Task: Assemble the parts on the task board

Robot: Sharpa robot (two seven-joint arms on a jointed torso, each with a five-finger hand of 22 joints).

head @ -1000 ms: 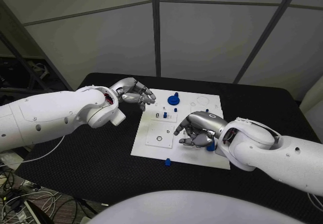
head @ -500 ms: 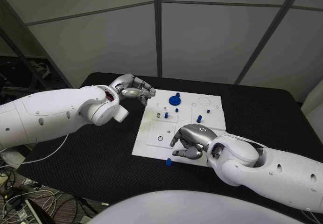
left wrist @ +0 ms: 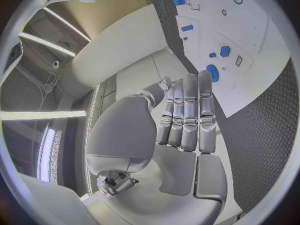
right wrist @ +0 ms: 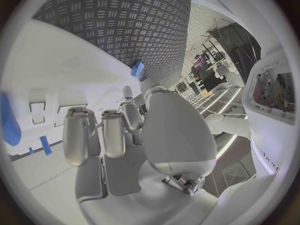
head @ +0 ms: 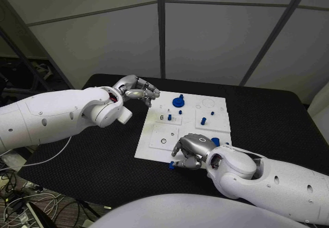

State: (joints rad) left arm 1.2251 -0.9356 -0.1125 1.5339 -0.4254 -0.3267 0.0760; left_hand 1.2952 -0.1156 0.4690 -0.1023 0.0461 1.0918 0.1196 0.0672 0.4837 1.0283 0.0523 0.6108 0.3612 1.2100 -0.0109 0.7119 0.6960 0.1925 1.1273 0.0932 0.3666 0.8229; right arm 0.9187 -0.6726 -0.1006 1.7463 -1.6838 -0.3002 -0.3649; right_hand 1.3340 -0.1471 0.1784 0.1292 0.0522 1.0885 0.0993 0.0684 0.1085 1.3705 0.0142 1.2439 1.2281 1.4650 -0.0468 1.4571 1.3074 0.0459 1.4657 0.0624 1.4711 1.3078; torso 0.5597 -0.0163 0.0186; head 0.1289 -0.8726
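Note:
The white task board [head: 154, 142] lies mid-table. On it are a round blue knob [head: 178, 100], small blue pegs [head: 169, 117] [head: 203, 121] and a blue piece [head: 215, 141]. One small blue part [head: 170, 165] lies on the black table just off the board's front edge, also seen in the right wrist view [right wrist: 137, 68]. My right hand [head: 188, 151] hovers over the board's front edge with fingers bent down, its thumb [right wrist: 128, 96] close to that part, holding nothing. My left hand [head: 139, 94] hangs at the board's far left corner, its fingers [left wrist: 187, 115] partly bent and empty.
The black table [head: 89, 156] spreads wide on both sides of the board. In the left wrist view the board [left wrist: 262, 50] and the blue knob [left wrist: 212, 72] lie beyond the fingertips. Grey wall panels stand behind the table.
My right hand has drawn back from the board's middle to its front edge, close to the blue part on the table. The left hand has barely shifted.

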